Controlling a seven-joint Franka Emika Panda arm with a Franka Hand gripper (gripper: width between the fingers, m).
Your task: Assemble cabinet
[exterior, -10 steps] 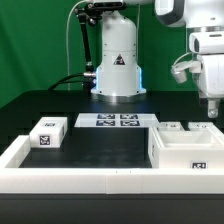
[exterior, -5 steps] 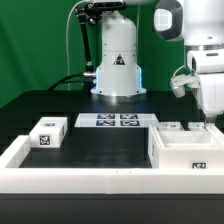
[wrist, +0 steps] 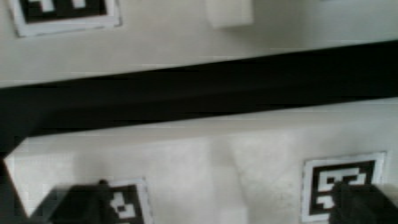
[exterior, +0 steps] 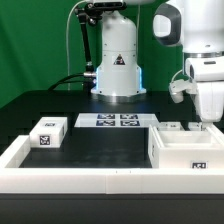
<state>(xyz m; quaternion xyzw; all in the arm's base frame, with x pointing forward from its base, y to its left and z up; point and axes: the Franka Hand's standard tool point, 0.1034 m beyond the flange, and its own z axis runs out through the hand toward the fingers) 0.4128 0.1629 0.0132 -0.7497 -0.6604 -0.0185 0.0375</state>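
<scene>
Read from the middle of the tabletop [exterior: 105, 148] in the exterior view, the dark centre lay open. At 12 o'clock the marker board [exterior: 118, 121] lay flat before the arm's base [exterior: 117, 65]. A small tagged block [exterior: 46, 133] stood at 9 o'clock. The cabinet [exterior: 188, 152] walled off 3 o'clock, with the claw [exterior: 211, 120] close over its far edge. The border rail [exterior: 90, 180] closed 6 o'clock.

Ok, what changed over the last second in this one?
The hand came down toward the cabinet at the exterior view's right and now hangs close above its far side. It took hold of nothing; the wrist view shows its fingers apart. The cabinet, the small tagged block and the marker board stayed where they were.
</scene>
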